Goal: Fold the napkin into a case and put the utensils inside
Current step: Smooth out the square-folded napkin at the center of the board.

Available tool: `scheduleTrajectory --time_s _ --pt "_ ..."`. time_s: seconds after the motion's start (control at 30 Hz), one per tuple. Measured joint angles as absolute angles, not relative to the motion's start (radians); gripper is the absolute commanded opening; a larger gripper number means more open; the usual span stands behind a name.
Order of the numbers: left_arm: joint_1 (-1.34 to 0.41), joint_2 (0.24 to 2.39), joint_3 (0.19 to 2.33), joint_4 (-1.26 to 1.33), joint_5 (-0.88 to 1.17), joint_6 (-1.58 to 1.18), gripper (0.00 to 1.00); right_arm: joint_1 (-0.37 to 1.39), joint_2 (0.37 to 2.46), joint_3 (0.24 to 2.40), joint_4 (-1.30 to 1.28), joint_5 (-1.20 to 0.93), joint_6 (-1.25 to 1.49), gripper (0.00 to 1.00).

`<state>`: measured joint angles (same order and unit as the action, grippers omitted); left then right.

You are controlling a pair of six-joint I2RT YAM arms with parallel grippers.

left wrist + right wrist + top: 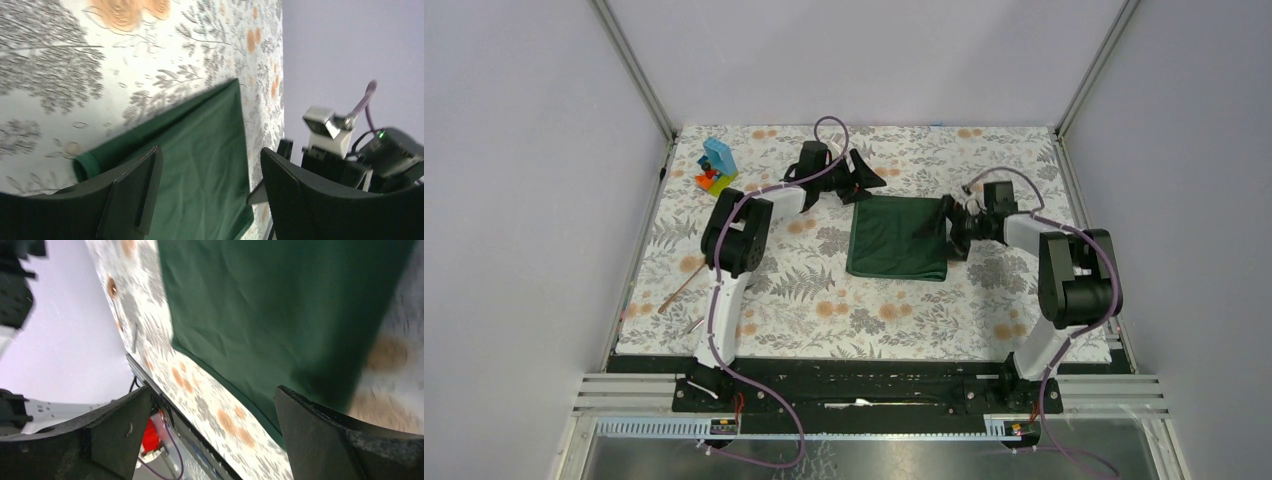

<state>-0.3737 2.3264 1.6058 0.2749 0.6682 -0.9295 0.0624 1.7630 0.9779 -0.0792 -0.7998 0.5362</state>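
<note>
Well apart, toy blocks and napkin.

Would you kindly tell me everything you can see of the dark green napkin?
The napkin is plain dark green matte cloth, softly creased, folded into a near-square shape and lying flat on the floral table covering at mid-table. The left wrist view shows doubled layers along one folded edge. The open left gripper is at its far left corner and the open right gripper at its right edge; whether either touches it is unclear.

no readable text, labels or numbers
</note>
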Motion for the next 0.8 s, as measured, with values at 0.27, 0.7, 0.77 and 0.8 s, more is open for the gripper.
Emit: scheduleTrajectory --time_s 0.27,0.7,0.77,0.8 --pt "-0.347 2.405 1.660 0.248 0.685 -0.915 0.77 0.049 1.694 0.753 -0.048 -0.840 0.501 1.00" --pt "-0.350 2.410 1.744 0.097 0.681 -0.819 0.85 0.050 1.551 0.729 -0.135 -0.781 0.427 1.00" --pt "-0.349 2.409 1.758 0.067 0.680 -0.805 0.88 0.065 1.540 0.739 -0.207 -0.701 0.397 1.00" --pt "-0.350 2.405 1.766 0.041 0.678 -0.797 0.89 0.082 1.525 0.750 -0.253 -0.647 0.383 1.00"
